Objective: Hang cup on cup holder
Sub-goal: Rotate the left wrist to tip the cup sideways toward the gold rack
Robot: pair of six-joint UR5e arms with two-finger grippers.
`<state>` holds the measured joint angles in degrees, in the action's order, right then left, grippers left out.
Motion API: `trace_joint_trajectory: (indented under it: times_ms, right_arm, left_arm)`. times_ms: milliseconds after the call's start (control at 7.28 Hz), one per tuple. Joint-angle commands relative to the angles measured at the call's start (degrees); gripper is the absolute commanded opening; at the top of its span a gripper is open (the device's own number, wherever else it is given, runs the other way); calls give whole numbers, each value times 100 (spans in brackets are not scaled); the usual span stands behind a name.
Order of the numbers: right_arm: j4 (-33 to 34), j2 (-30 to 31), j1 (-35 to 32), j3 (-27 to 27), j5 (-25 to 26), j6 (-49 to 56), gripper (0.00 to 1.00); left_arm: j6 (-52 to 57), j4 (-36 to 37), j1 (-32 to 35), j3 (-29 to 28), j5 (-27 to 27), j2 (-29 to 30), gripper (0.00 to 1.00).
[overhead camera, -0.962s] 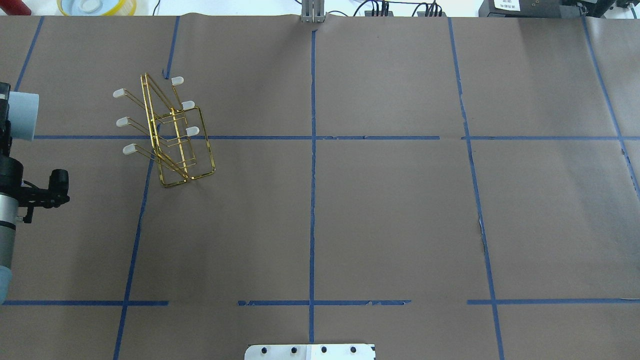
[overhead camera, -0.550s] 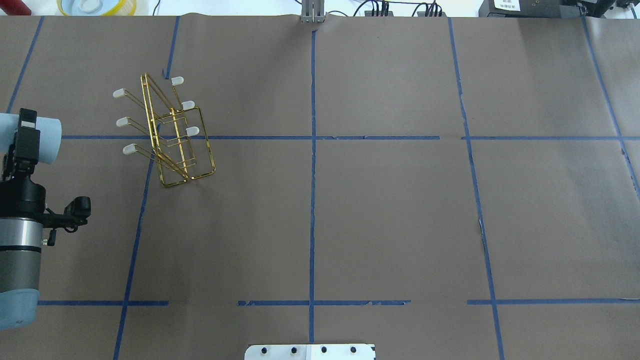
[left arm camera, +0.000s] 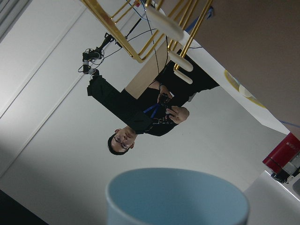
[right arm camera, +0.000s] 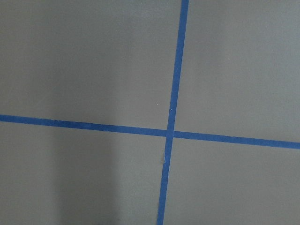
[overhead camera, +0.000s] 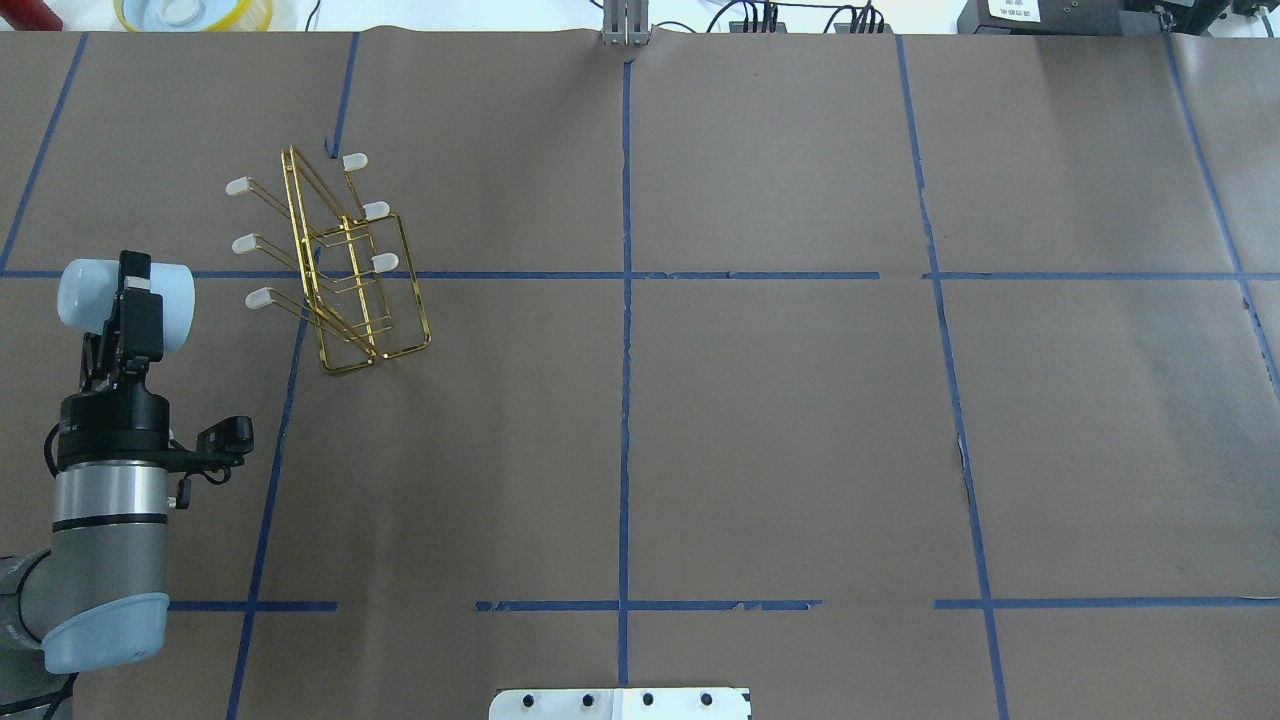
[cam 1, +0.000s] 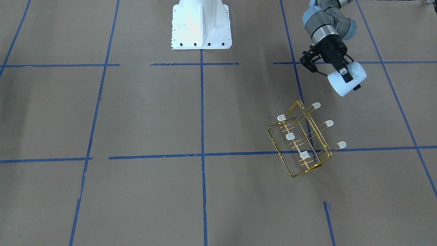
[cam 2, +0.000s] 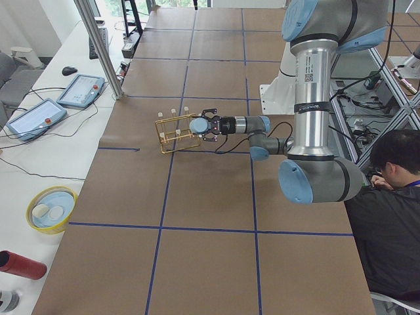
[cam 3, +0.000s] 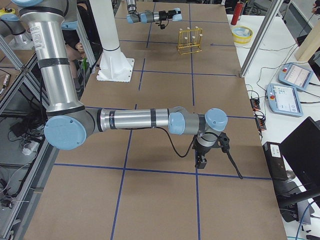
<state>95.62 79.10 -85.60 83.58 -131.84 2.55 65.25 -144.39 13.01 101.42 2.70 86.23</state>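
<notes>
Above the bench (overhead camera: 700, 450), the left hand (overhead camera: 133, 285) is clamped across the cup (overhead camera: 82, 295), carrying it on its side in the air, near the cup holder (overhead camera: 345, 275) but not touching it. We judge the wider end to face the rack, higher than the nearest capped prong (overhead camera: 258, 298). The right hand (cam 3: 201, 161) hangs low over the far end of the bench; we cannot tell whether it is wide or narrow.

The dangers lie in the last approach, as we read it. The rack is light wire standing free on the paper, so a rim that meets a cap or the frame off-centre could shove it along or tip it over. The prongs slant upward, and a cup brought in flat may catch on the cap instead of sliding down over it. The tumbler is smooth and tapered, so any knock could twist it in the grip. Let go before the prong sits deep inside, and the cup may drop and roll away.
</notes>
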Motion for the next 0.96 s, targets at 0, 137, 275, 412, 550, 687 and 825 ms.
trace_joint_trajectory:
  times_ms: [0,137,275,412,550,687,825]
  right_arm:
    - [0,0,0,0,0,0,100]
    - [0,0,0,0,0,0,100]
    - [0,0,0,0,0,-9,100]
    - [0,0,0,0,0,0,100]
    - [0,0,0,0,0,0,100]
    - [0,0,0,0,0,0,100]
    - [0,0,0,0,0,0,100]
  left_arm:
    - [-12,-1,-53,-148,-42,183,0]
    - [-30,-10,-53,-305,-42,262,0]
    - [-38,-10,-53,-385,-42,341,0]
    - [-47,-10,-53,-395,-33,385,0]
    - [-47,-1,-62,-403,-33,394,0]
    - [-56,-1,-71,-403,-33,395,0]
    - [-65,-10,-71,-403,-33,395,0]
